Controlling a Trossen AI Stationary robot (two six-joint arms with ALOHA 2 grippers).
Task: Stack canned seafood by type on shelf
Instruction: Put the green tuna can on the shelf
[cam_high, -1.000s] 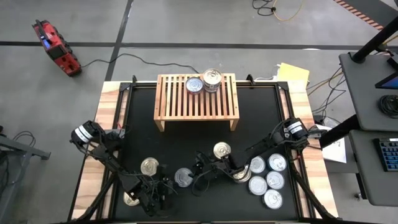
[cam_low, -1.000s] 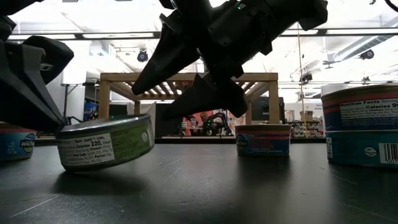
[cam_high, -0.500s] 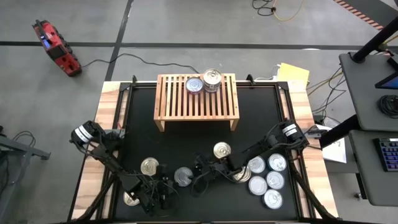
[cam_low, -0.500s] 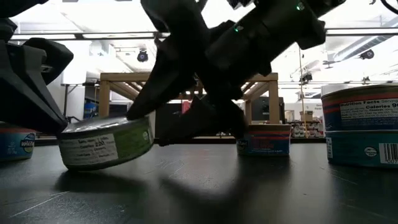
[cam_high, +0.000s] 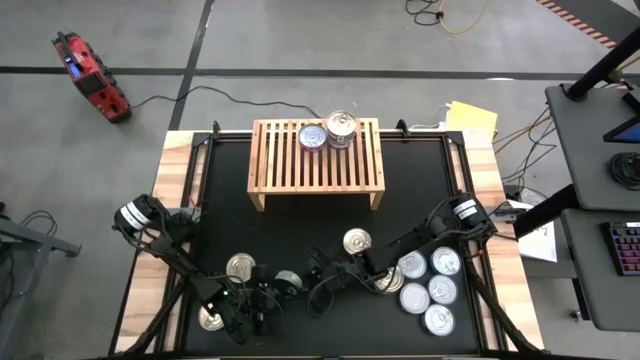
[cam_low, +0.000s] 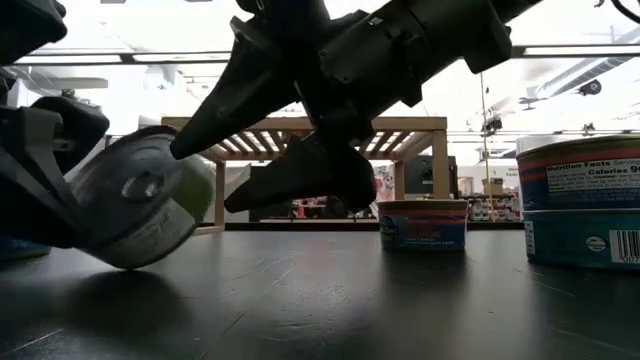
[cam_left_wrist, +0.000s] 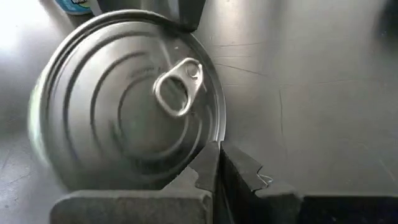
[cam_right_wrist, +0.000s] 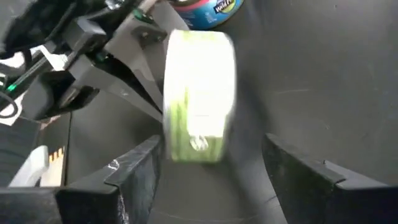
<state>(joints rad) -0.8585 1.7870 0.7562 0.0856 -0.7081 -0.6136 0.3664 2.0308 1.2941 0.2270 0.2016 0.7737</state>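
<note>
Tipping on edge: green-label tin (cam_low: 135, 210) against shut left gripper (cam_left_wrist: 217, 168).

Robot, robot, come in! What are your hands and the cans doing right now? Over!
Right gripper open, just short of green-label can. Can tipped on edge against shut left gripper. Two cans on shelf. Nothing blocking.

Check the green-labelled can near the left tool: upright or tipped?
Tipped. The green-labelled can stands on its edge, its lid with the pull tab facing sideways in the low view, leaning against the left tool.
</note>
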